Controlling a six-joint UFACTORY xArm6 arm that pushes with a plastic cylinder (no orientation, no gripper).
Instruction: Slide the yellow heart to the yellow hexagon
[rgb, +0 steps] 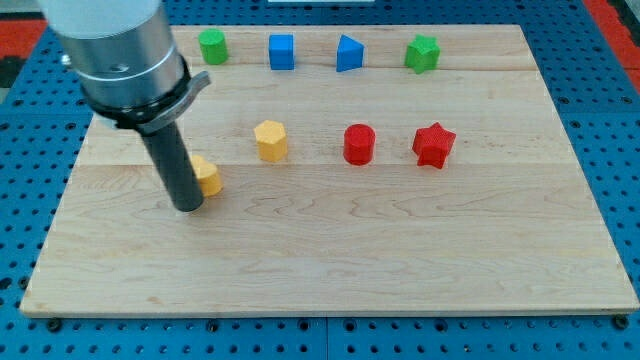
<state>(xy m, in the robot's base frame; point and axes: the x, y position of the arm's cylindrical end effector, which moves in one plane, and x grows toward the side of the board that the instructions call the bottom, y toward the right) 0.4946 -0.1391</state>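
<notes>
The yellow heart (207, 176) lies on the wooden board (330, 260), left of centre, partly hidden by the rod. My tip (188, 205) stands against the heart's left side, touching it. The yellow hexagon (270, 140) sits up and to the right of the heart, a short gap away.
A red cylinder (358, 144) and a red star (434, 145) stand right of the hexagon. Along the view's top are a green cylinder (211, 45), a blue cube (282, 51), a blue triangular block (348, 53) and a green star (422, 53).
</notes>
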